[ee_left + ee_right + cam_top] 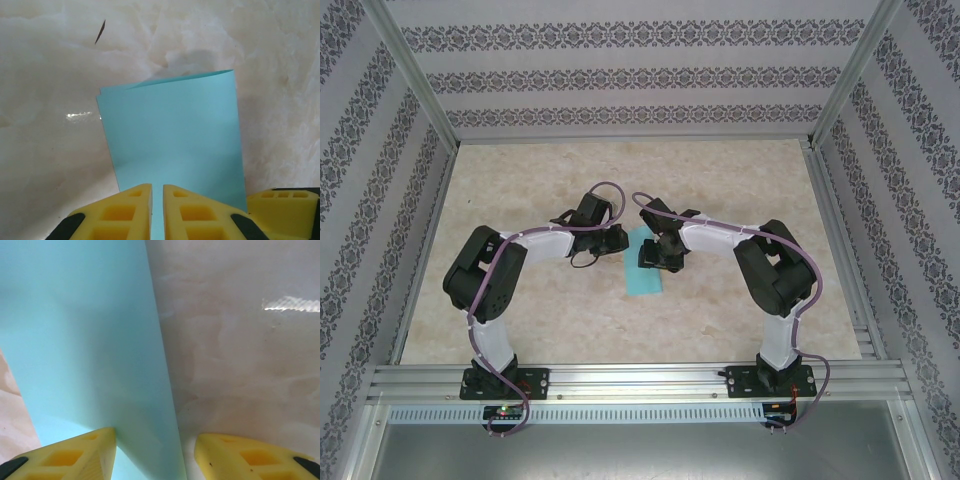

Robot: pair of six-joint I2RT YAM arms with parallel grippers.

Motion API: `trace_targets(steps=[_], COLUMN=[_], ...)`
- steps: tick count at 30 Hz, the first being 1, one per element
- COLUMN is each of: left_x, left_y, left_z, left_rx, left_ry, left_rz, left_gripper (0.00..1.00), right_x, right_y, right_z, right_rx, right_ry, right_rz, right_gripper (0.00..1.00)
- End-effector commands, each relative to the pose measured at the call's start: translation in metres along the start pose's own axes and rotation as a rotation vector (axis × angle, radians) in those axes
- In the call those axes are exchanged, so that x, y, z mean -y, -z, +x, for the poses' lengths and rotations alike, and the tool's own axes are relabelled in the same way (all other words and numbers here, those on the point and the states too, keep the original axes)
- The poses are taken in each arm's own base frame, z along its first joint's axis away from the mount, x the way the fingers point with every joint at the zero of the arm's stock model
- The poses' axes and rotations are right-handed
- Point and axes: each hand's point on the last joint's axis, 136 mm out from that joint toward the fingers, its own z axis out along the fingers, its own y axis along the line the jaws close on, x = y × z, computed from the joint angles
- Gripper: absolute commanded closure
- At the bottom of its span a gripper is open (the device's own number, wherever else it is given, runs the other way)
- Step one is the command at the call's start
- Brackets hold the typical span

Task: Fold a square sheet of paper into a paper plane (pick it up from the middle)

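Left gripper (pixel 157 189) hovers over folded square sheet of paper (pixel 170 130) at 6 o'clock; right gripper (pixel 155 435) jaws apart.

I'm looking down on a counter (pixel 540 300) with a pale beige, marble-like top, and light is glinting off it in a small bright streak (pixel 79 115). Walls (pixel 620 80) papered in bands of dark floral ornament on pale grey are closing it in on three sides. Silver metal posts (pixel 415 75) are rising at the back corners, a ribbed aluminium rail (pixel 640 378) is running along the near edge, and a thin dark sliver (pixel 100 31) is lying on the marble
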Motion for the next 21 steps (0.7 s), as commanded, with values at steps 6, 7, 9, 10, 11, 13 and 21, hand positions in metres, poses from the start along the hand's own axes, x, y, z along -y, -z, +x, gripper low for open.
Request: trace_targets(steps=[6, 7, 9, 10, 11, 13, 21], left_x=[0.0144, 0.0137, 0.0143, 0.0136, 0.0135, 0.0135, 0.0104], left_y=[-0.0062, -0.0067, -0.0068, -0.0069, -0.0073, -0.0071, -0.0012], left_z=[0.0001, 0.0006, 0.0007, 0.001, 0.0009, 0.0003, -0.0037], left_rx=[-0.007, -0.009, -0.009, -0.01, -0.009, -0.006, 0.038], left_ry=[-0.017, -0.016, -0.016, -0.015, -0.013, -0.012, -0.005], left_rz=[0.036, 0.034, 0.036, 0.034, 0.033, 0.033, 0.012], left_gripper=[0.85, 0.85, 0.85, 0.85, 0.85, 0.85, 0.85], right_x=[0.0689, 0.0692, 0.0704, 0.0707, 0.0707, 0.0713, 0.0725], right_y=[-0.0612, -0.0612, -0.0614, -0.0615, -0.0617, -0.0618, -0.0641], right_z=[0.0491, 0.0487, 0.0492, 0.0496, 0.0495, 0.0497, 0.0509], right_rx=[-0.165, -0.165, -0.166, -0.168, -0.169, -0.17, -0.175], right_ry=[-0.038, -0.041, -0.043, -0.044, -0.046, -0.049, -0.076], right_rz=[0.234, 0.234, 0.236, 0.237, 0.236, 0.238, 0.237], right_gripper=[0.49, 0.49, 0.49, 0.49, 0.49, 0.49, 0.49])
